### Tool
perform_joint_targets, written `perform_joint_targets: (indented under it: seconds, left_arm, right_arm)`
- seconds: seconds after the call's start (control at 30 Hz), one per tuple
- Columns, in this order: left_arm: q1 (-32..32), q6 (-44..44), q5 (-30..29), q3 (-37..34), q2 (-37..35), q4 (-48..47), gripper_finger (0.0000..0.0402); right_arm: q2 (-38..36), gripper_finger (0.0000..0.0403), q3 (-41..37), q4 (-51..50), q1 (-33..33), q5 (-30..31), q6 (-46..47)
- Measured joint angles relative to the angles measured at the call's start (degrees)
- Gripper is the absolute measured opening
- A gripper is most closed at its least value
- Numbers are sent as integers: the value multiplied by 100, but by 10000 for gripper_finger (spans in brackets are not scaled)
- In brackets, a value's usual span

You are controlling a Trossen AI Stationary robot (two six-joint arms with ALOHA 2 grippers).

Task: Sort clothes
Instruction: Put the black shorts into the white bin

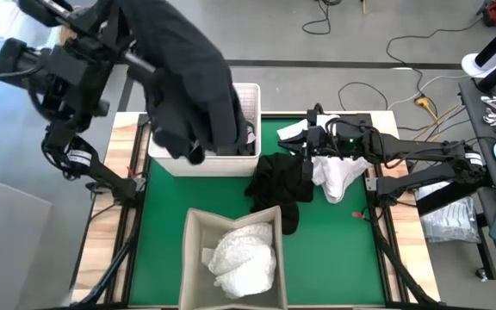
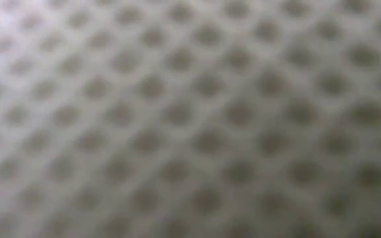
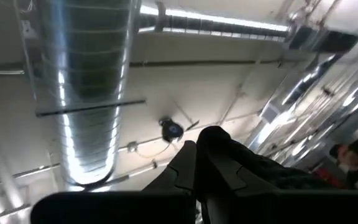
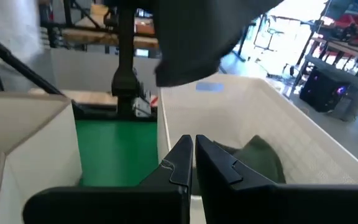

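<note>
Our left gripper (image 3: 196,163), fingers pressed together on a black garment (image 1: 188,82), holds it high over the white basket (image 1: 250,96). A black heap (image 1: 281,179) and white cloth (image 1: 334,175) lie mid-mat (image 1: 162,224). Our right gripper (image 4: 194,160), fingers together and empty, hovers there. White clothes (image 1: 244,251) fill the near bin (image 1: 193,258).

L arm raised high at table's far-left corner, wrist tipped up, left gripper (image 3: 196,163) fingers closed. R arm stretched low across table, right gripper (image 4: 194,160) fingers closed.
</note>
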Motion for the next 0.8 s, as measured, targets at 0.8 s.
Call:
perform_joint_targets:
  seconds: [0.8]
  left_arm:
    - [1997,-2989,-90,-13,373,-2005,0]
  right_arm:
    - [0,13,-49,-529,-23,503,-335]
